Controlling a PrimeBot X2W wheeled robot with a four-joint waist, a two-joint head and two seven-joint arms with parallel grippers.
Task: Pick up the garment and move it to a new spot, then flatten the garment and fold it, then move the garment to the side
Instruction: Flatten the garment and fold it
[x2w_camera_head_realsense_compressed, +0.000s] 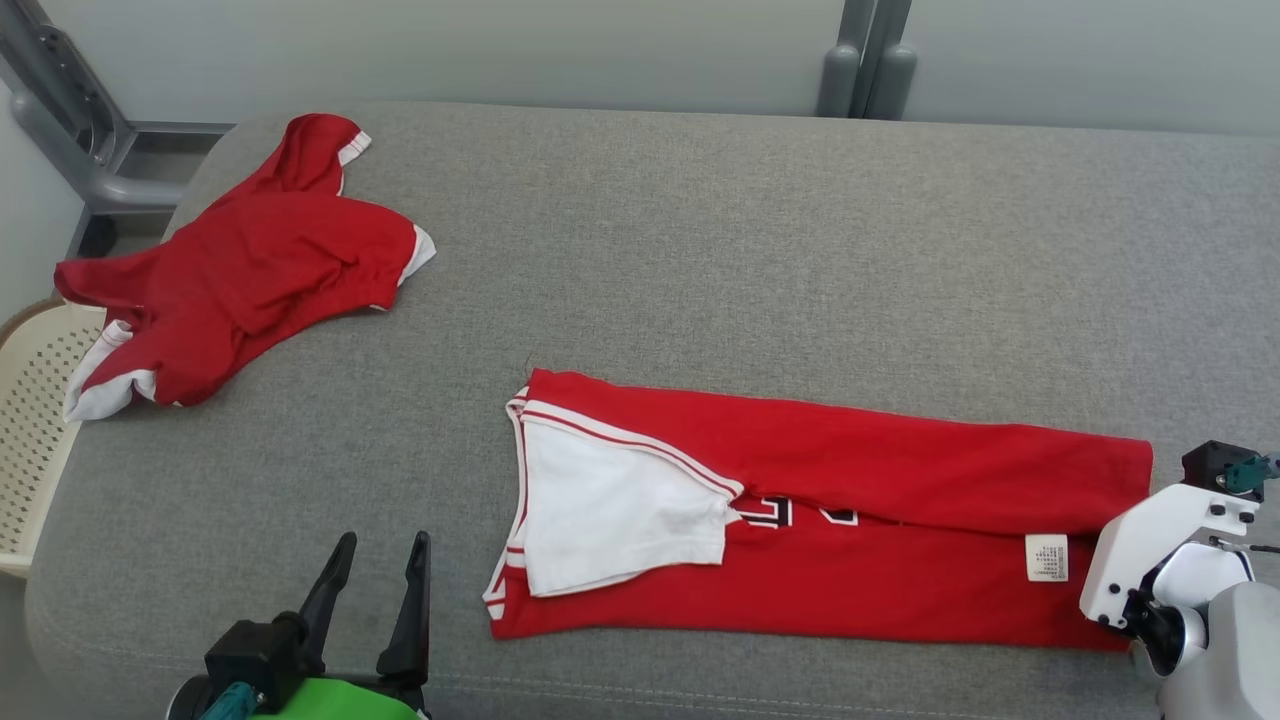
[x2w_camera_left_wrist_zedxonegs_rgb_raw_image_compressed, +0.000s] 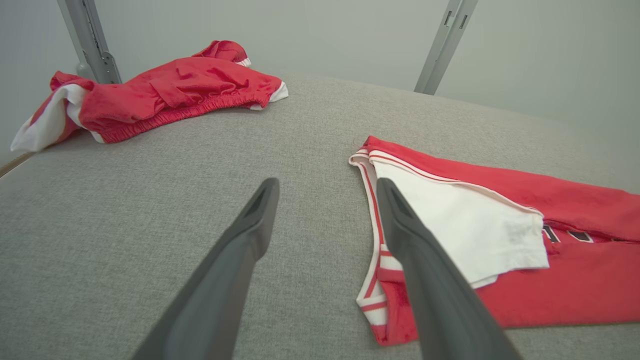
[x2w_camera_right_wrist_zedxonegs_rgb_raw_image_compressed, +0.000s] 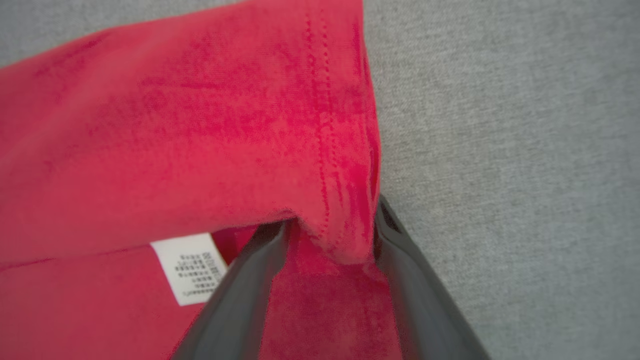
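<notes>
- L hand (x2w_camera_head_realsense_compressed: 383, 548) wide open, empty, over worktop (x2w_camera_head_realsense_compressed: 750, 250) near garment (x2w_camera_head_realsense_compressed: 900, 470) white-sleeve end
- R hand (x2w_camera_right_wrist_zedxonegs_rgb_raw_image_compressed: 331, 222) astride hem fold, touching cloth both sides; can't tell if gripping

So the jersey (x2w_camera_head_realsense_compressed: 850, 520) lies folded lengthwise across the near middle of the padded table (x2w_camera_head_realsense_compressed: 750, 250), collar end to the left, hem end to the right, with its label (x2w_camera_head_realsense_compressed: 1046, 557) on top close to the hem. The shorts (x2w_camera_head_realsense_compressed: 250, 270) sit bunched at the far left corner, well apart from it, partly over the table's left edge where a basket (x2w_camera_head_realsense_compressed: 30, 440) stands beside it. The left gripper (x2w_camera_head_realsense_compressed: 383, 545) is at the near edge just left of the collar, and the right gripper (x2w_camera_right_wrist_zedxonegs_rgb_raw_image_compressed: 332, 220) is at the hem corner, one finger either side of a fold.
</notes>
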